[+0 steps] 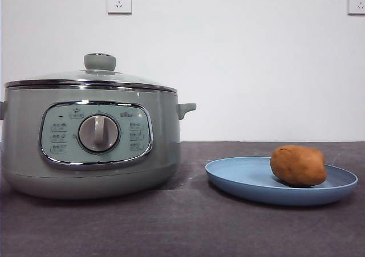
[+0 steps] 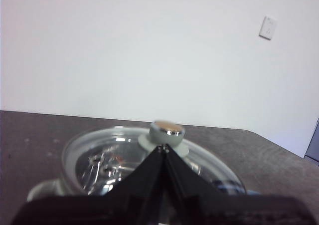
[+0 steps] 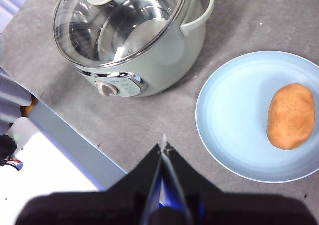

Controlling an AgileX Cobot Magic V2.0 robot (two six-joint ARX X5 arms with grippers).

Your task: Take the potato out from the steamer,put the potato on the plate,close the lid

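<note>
The sage-green steamer stands at the left of the table with the glass lid resting on its rim, knob on top. The orange-brown potato lies on the light blue plate at the right. My left gripper is shut and empty, held back from the steamer and pointing about level toward the lid and its knob. My right gripper is shut and empty, high over the table between the steamer and the plate, with the potato off to one side. Neither arm shows in the front view.
The dark grey table runs to a white wall with two sockets. In the right wrist view the table's front edge runs beside the steamer, with white equipment beyond it.
</note>
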